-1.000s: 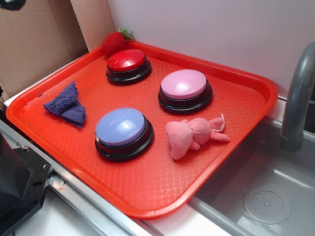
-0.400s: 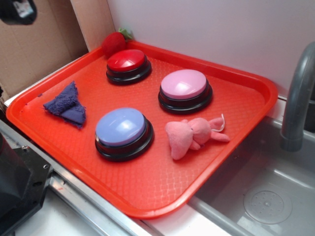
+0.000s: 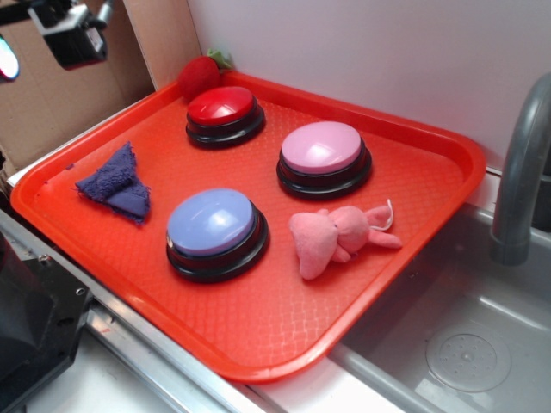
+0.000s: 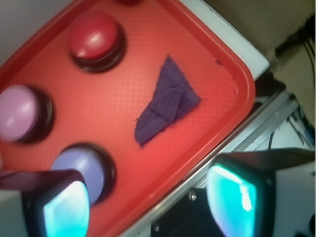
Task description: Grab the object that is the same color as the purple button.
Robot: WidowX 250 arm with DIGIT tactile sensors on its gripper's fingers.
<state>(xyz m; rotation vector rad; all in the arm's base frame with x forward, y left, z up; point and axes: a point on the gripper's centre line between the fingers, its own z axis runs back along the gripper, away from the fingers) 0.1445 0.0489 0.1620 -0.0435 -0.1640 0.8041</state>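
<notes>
The tool (image 4: 148, 205) hangs above the near left edge of the red tray (image 3: 413, 232), its two pads (image 4: 66, 210) spread wide with nothing between them; in the exterior view it shows only at the upper left of the frame (image 3: 73, 34). In the wrist view the object (image 4: 167, 101), a dark purple-blue fuzzy cloth scrap, lies flat on the tray at frame centre, apart from everything else. The purple button (image 3: 213, 225) sits to its right in the exterior view, with a pink plush toy (image 3: 336, 237) just beside it. Farther back stand a pink button (image 3: 323, 155) and a red button (image 3: 224, 112), and a strawberry (image 3: 200, 73) rests at the tray's back corner.
</notes>
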